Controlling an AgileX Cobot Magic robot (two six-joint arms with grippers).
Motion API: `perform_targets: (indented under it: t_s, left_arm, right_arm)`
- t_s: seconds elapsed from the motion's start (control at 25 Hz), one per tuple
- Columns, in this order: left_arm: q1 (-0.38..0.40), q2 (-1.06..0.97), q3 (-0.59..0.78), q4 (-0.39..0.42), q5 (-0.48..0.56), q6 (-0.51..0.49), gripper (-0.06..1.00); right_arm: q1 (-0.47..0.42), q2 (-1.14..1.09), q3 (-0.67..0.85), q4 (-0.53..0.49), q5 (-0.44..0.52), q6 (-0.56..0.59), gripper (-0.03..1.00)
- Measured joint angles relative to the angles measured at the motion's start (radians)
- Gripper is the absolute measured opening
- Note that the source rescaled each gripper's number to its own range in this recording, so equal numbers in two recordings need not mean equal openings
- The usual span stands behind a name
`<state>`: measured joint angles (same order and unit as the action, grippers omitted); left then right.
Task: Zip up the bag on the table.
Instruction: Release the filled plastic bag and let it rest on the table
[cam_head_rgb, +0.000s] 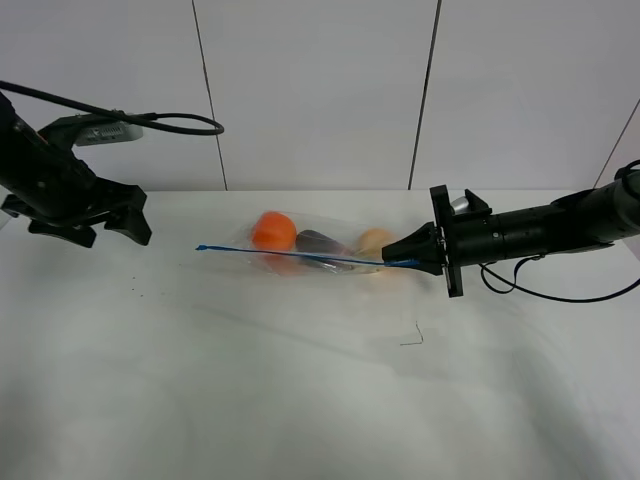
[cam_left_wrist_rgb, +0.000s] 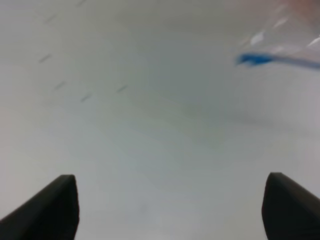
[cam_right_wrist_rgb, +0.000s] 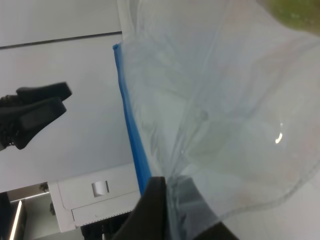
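gripping the bag (cam_head_rgb: 300, 262) — right gripper (cam_head_rgb: 418, 262), clearest in its wrist view; left gripper (cam_head_rgb: 108, 232) gapes.

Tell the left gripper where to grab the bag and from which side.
Probably best to take the free left end of the blue zipper strip on the bag. The right gripper pinches the strip's other end, so it runs as a nearly straight line with that tip sticking out. Bring the open left gripper in from the left, jaws either side of the strip.

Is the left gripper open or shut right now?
Open. The left gripper has its fingertips far apart in its wrist view, with only bare table between them and nothing held.
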<state>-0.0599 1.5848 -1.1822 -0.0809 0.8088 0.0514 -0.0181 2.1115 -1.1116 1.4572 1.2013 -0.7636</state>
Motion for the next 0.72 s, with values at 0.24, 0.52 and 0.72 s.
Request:
perform_targets:
  t_s: [0.24,0.52,0.72]
  left_arm:
    - [0.001,0.000,-0.044,0.109,0.158,-0.095,0.99]
    - [0.001,0.000,-0.044,0.111,0.338,-0.045,0.99]
    - [0.001,-0.048,-0.019,0.081,0.359,-0.025,0.99]
  right_arm:
    - [0.000,0.000,0.000,0.000,0.000,0.000,0.00]
    - [0.000,0.000,0.000,-0.002,0.000,0.000,0.00]
    - [0.000,0.000,0.000,-0.005,0.000,0.000,0.00]
